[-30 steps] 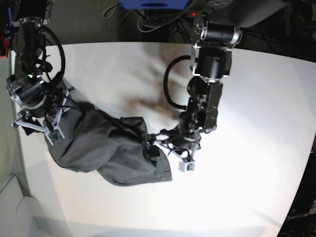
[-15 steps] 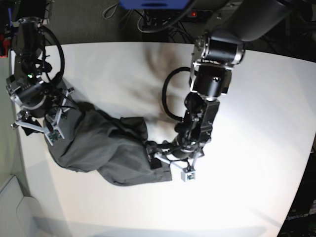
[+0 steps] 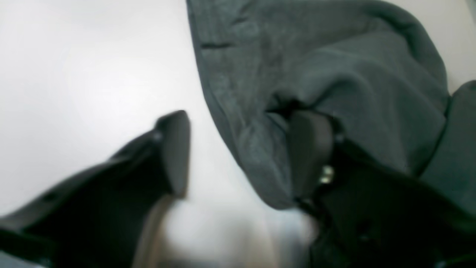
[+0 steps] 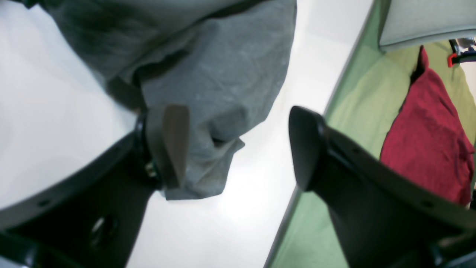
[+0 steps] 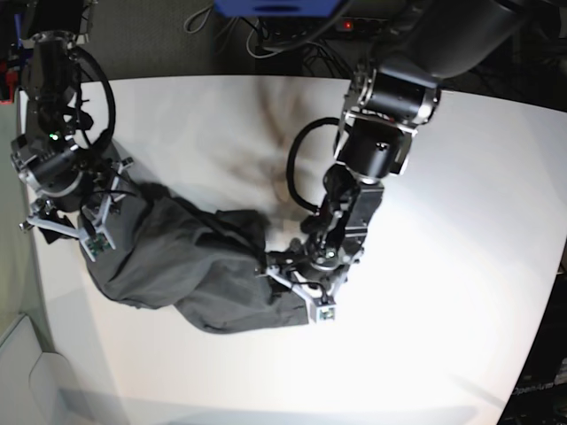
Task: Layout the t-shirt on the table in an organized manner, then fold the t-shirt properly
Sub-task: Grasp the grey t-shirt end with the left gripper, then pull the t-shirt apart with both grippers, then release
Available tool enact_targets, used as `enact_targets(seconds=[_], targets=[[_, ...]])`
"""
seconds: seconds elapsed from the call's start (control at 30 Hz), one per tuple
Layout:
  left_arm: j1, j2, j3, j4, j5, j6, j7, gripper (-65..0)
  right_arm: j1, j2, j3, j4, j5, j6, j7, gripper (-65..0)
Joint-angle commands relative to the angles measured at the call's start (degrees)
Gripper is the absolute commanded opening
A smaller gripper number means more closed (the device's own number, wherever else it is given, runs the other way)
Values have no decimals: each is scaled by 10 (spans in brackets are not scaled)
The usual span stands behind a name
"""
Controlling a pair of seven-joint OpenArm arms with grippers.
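Observation:
The dark grey t-shirt (image 5: 177,257) lies crumpled on the left half of the white table (image 5: 443,221). My left gripper (image 5: 297,288) sits low at the shirt's right edge. In the left wrist view the left gripper (image 3: 241,152) has its jaws apart, with the t-shirt (image 3: 316,67) hem between them and draped against the right finger (image 3: 308,149). My right gripper (image 5: 71,232) hovers above the shirt's upper left end. Seen from the right wrist, the right gripper (image 4: 238,149) is wide open, and a corner of the t-shirt (image 4: 223,93) lies beside its left finger (image 4: 167,145).
The table's left edge (image 4: 308,149) runs right under the right gripper, with green floor and a red cloth (image 4: 427,141) beyond it. Cables (image 5: 266,40) lie behind the table's far edge. A black cable loop (image 5: 297,168) hangs off the left arm.
The left arm has moved down and left onto the shirt's right edge, and its jaws have narrowed around the hem. The right arm has not moved.

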Motion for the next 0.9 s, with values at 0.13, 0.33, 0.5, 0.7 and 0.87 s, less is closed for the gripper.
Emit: enact_targets(seconds=[0.13, 0.33, 0.5, 0.7, 0.87], targets=[[-29, 4, -1, -66, -9, 4, 2, -522, 6, 5, 3, 9, -2, -5, 6, -228], [-28, -6, -2, -72, -9, 4, 6, -642, -1, 4, 3, 9, -2, -5, 9, -228], [-26, -59, -2, -29, -10, 4, 43, -645, -1, -6, 3, 10, -2, -5, 9, -228], [-17, -159, -2, 139, -10, 4, 139, -645, -1, -23, 3, 10, -2, -5, 9, -228], [-17, -234, -4, 258, -10, 4, 179, -645, 2, -40, 1, 10, -2, -5, 9, -228]])
